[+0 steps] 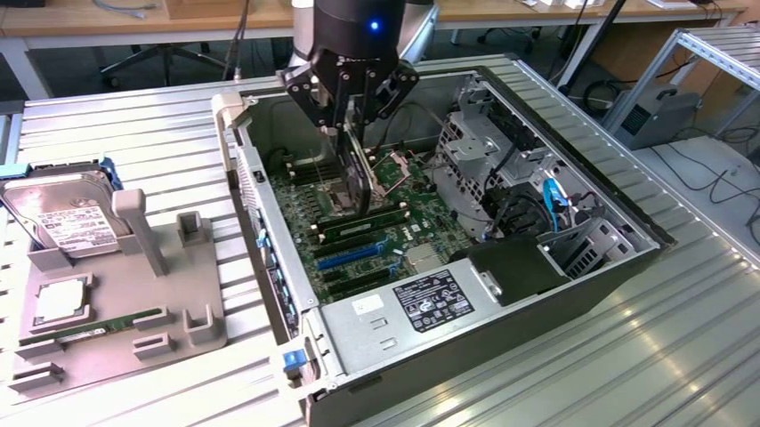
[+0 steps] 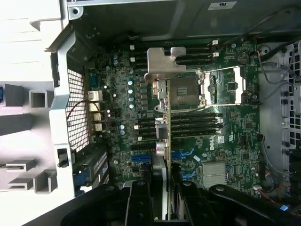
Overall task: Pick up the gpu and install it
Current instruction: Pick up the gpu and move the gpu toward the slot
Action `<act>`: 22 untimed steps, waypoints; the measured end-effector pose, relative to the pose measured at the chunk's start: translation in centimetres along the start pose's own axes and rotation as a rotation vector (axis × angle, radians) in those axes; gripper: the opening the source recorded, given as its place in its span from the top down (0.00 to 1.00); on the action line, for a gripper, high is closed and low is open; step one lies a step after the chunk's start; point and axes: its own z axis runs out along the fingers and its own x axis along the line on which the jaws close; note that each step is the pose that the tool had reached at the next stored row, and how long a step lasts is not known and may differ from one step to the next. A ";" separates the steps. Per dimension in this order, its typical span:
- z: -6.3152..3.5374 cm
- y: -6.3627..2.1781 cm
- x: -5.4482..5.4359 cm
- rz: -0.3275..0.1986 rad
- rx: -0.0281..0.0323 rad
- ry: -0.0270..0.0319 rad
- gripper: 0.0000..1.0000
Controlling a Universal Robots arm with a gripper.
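- Black card with a silver bracket (image 2: pixel 164 63) at one end: the gpu (image 1: pixel 356 178) hung on edge inside the open case (image 1: pixel 629 222), over the middle of the motherboard (image 1: pixel 410 200). It sat in no slot. I could not tell whether its lower edge touched the board.
- You risked, in my judgement, pressing it down out of line. In the wrist view the card ran crosswise to the blue slot (image 2: pixel 140 158) and passed beside the open CPU socket (image 2: pixel 186 92) and the memory slots (image 2: pixel 195 123). A descent at that heading would drive the edge connector onto sockets or capacitors.
- Your bracket pointed along the perforated back wall (image 2: pixel 77 108). If it met that wall off its opening, it could catch and tilt the card in the grip.
- A hold on one thin edge could let the card pivot or slip under seating force, leaving it crooked.
- Your gripper (image 1: pixel 351 129) had its jaws partly closed and clamped on the card's upper edge, with one finger (image 2: pixel 140 200) on each face. They touched nothing else.
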 end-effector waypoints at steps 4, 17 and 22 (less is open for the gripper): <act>0.11 0.01 -0.2 0.000 0.0000 0.0000 0.73; 0.56 0.08 -1.0 0.000 -0.0001 0.0000 0.73; 0.76 0.10 -1.3 0.000 0.0000 0.0000 0.73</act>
